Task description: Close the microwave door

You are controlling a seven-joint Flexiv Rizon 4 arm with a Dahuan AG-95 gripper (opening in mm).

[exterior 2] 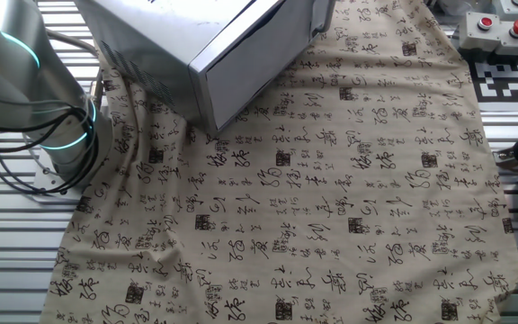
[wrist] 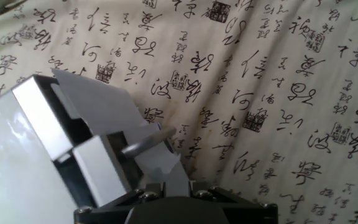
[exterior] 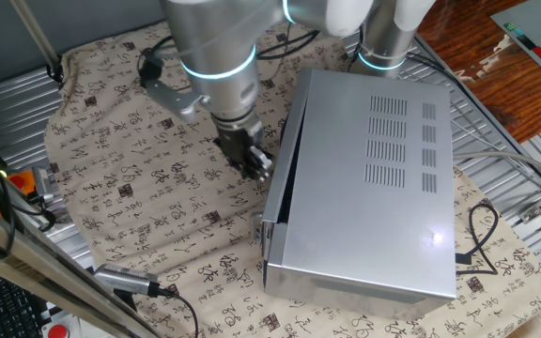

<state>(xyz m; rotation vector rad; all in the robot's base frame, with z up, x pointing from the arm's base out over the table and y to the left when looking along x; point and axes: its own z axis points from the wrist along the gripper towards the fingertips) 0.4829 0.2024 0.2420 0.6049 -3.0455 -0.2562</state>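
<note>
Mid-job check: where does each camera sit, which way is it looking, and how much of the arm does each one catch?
One fixed view: high, looking down on the microwave's vented top; arm and gripper beside the microwave door.
The other fixed view: opposite side, looking across the cloth at the microwave's corner; only the arm base shows.
Hand view: on the hand, facing the cloth; grey fingers by the door's pale pane.
Shared: microwave and printed cloth.

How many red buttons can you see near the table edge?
2: both red buttons sit side by side on a grey box in the other fixed view's top right corner, one left of the other. More may be hidden.
</note>
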